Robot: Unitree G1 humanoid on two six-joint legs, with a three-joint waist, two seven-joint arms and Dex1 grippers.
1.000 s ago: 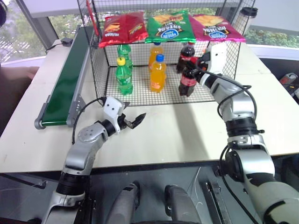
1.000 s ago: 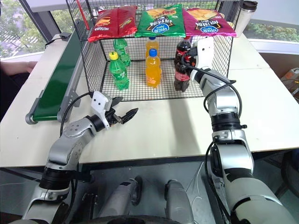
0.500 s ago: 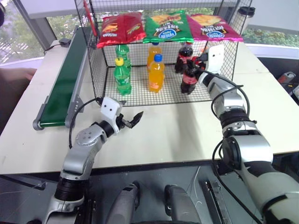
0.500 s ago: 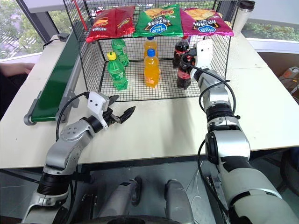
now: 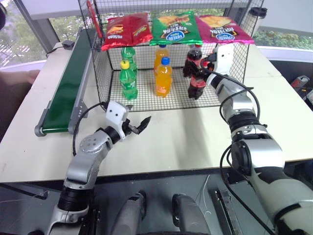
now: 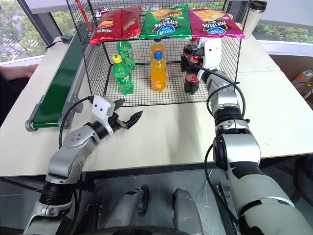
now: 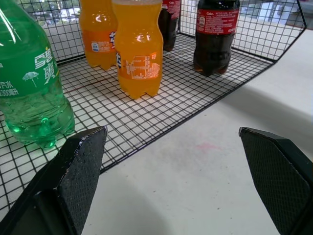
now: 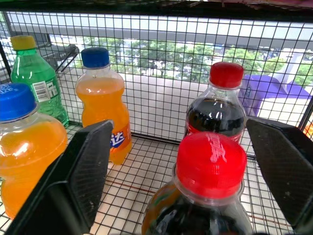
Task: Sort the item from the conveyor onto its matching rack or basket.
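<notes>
Right end effector (image 5: 204,66) reaches into black wire cage (image 5: 105,78) toward surface's far edge, fingers spread wide around the nearer cola bottle (image 5: 196,84), gripping nothing; bottle upright on mesh floor, second cola bottle (image 5: 191,60) just behind. Left end effector (image 5: 138,126) hovers over bare surface (image 5: 186,137) near front edge, wide open, empty.

Right wrist view: red cap (image 8: 211,163) between parted fingers (image 8: 80,171), untouched.

Left wrist view: cola bottle standing beside orange bottles (image 7: 138,49).

White table (image 5: 195,132) bearing conveyor (image 5: 68,83), wire-mesh cage (image 5: 161,98), tumbler (image 5: 257,19)

left tool (image 5: 138,123) open, right tool (image 8: 186,171) (raised) open
</notes>
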